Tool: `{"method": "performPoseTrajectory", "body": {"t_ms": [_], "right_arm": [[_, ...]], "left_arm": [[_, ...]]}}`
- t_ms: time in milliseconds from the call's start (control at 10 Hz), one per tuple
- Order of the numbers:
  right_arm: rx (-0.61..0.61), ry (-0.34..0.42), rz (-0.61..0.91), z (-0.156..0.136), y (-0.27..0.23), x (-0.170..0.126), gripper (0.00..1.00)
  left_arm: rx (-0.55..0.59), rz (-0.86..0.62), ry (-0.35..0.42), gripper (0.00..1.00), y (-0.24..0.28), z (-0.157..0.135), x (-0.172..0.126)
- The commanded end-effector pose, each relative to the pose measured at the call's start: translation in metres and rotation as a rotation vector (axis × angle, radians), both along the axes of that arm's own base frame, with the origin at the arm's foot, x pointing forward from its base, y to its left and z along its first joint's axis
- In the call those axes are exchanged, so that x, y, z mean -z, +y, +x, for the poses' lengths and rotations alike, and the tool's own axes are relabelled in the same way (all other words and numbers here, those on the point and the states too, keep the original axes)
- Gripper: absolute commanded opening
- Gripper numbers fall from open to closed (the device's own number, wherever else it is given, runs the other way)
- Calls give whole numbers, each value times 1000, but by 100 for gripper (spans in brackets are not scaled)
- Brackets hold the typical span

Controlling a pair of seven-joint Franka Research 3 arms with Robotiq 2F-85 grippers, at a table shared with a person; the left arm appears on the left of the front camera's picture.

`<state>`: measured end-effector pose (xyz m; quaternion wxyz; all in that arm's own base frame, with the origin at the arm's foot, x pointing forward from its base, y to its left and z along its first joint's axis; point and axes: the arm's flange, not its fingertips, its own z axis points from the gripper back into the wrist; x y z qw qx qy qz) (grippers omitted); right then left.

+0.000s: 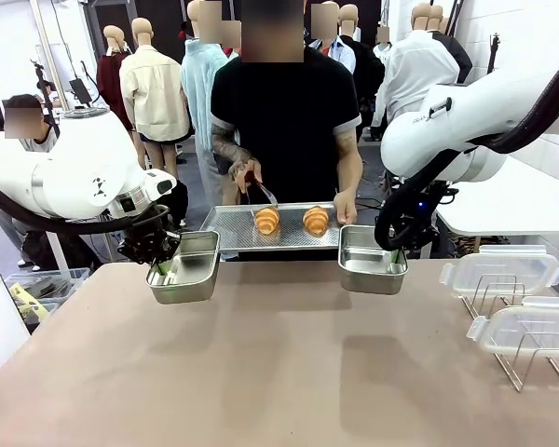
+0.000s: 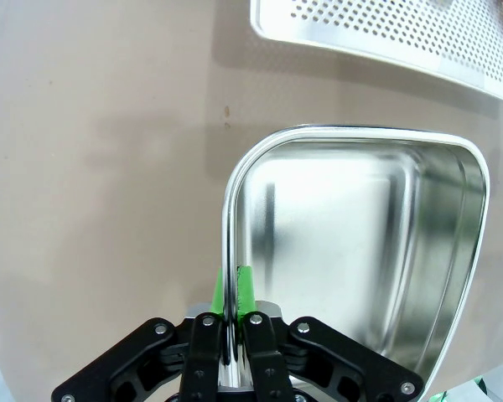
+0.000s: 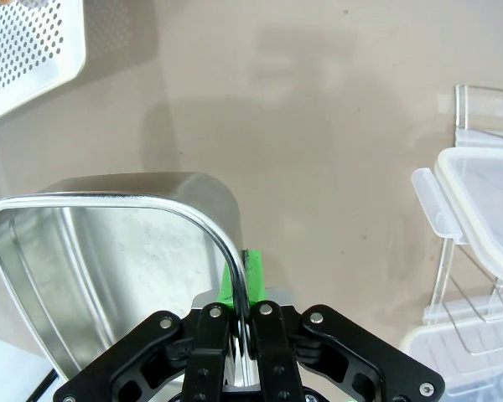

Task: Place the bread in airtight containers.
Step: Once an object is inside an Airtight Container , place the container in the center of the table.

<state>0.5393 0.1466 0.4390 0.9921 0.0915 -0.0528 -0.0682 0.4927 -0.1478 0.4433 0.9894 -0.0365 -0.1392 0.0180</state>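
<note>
Two golden croissants (image 1: pixel 266 220) (image 1: pixel 316 220) lie on a perforated metal tray (image 1: pixel 233 231) that the person holds at the far side, with tongs (image 1: pixel 264 193) in one hand. My left gripper (image 1: pixel 161 267) is shut on the rim of one empty steel container (image 1: pixel 191 270), held above the table. The same container (image 2: pixel 360 243) is seen from above with the rim pinched by my left gripper (image 2: pixel 230 280). My right gripper (image 1: pixel 391 247) is shut on the rim of the other empty container (image 1: pixel 368 264). In the right wrist view that container (image 3: pixel 109 260) hangs from my right gripper (image 3: pixel 243 272).
Two clear lids (image 1: pixel 498 270) (image 1: pixel 531 328) rest on wire racks (image 1: pixel 526 368) at the table's right side, also seen as lids (image 3: pixel 474 218) in the right wrist view. The tray's corner (image 2: pixel 386 29) lies just beyond the left container. The near table (image 1: pixel 261 372) is bare.
</note>
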Motion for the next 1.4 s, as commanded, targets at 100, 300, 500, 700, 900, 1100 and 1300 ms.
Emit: {"method": "performPoseTrajectory", "body": {"t_ms": [100,300,500,700,900,1100,1300], "right_arm": [[-13,-7,1,-1,-1,-3,0],[-13,-7,1,-1,-1,-3,0],[-13,-7,1,-1,-1,-3,0],[-13,-7,1,-1,-1,-3,0],[-13,-7,1,-1,-1,-3,0],[-13,-7,1,-1,-1,-3,0],[-13,-7,1,-1,-1,-3,0]], "left_arm": [[9,14,-8,0,1,0,-2],[9,14,-8,0,1,0,-2],[9,14,-8,0,1,0,-2],[9,14,-8,0,1,0,-2],[9,14,-8,0,1,0,-2],[9,14,-8,0,1,0,-2],[9,14,-8,0,1,0,-2]]}}
